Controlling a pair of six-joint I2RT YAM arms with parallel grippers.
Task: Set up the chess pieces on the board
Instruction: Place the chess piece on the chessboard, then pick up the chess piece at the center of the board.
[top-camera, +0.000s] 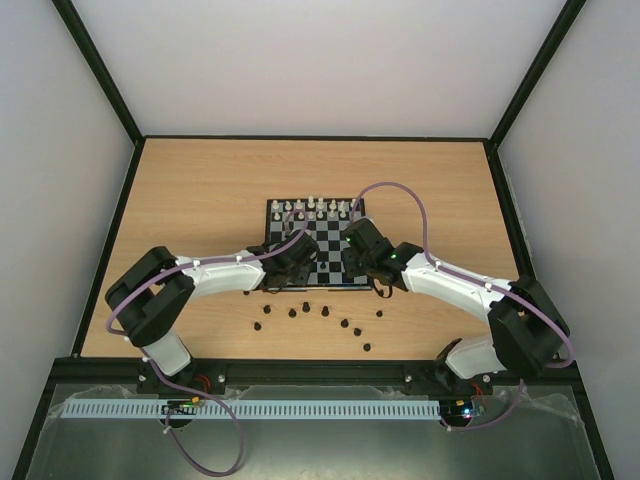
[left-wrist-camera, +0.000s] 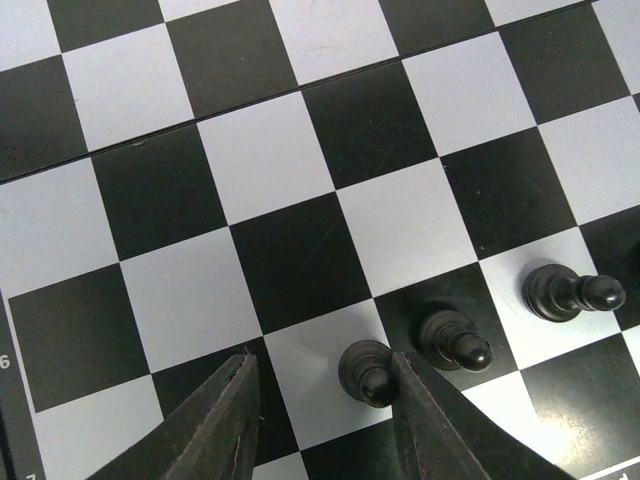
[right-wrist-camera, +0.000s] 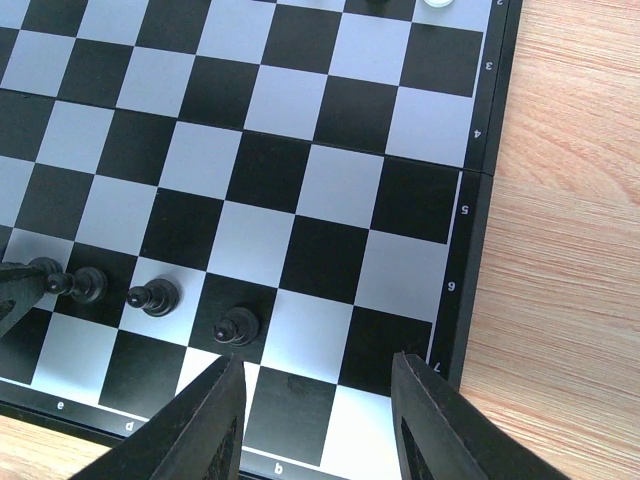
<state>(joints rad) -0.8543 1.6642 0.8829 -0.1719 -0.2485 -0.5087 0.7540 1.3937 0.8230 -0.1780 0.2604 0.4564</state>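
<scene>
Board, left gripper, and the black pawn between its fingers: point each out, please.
Board (top-camera: 328, 248): top view, a bare square near its middle.
Left gripper (left-wrist-camera: 322, 356): left wrist view, midway between the fingertips.
Pawn (left-wrist-camera: 366, 372): left wrist view, on its body.

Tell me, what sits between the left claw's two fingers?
One black pawn, standing on the board close beside one finger; the left wrist view shows it.

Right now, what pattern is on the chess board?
Black and pale grey checks cover the board, with a thin dark border. The right wrist view shows it best.
</scene>
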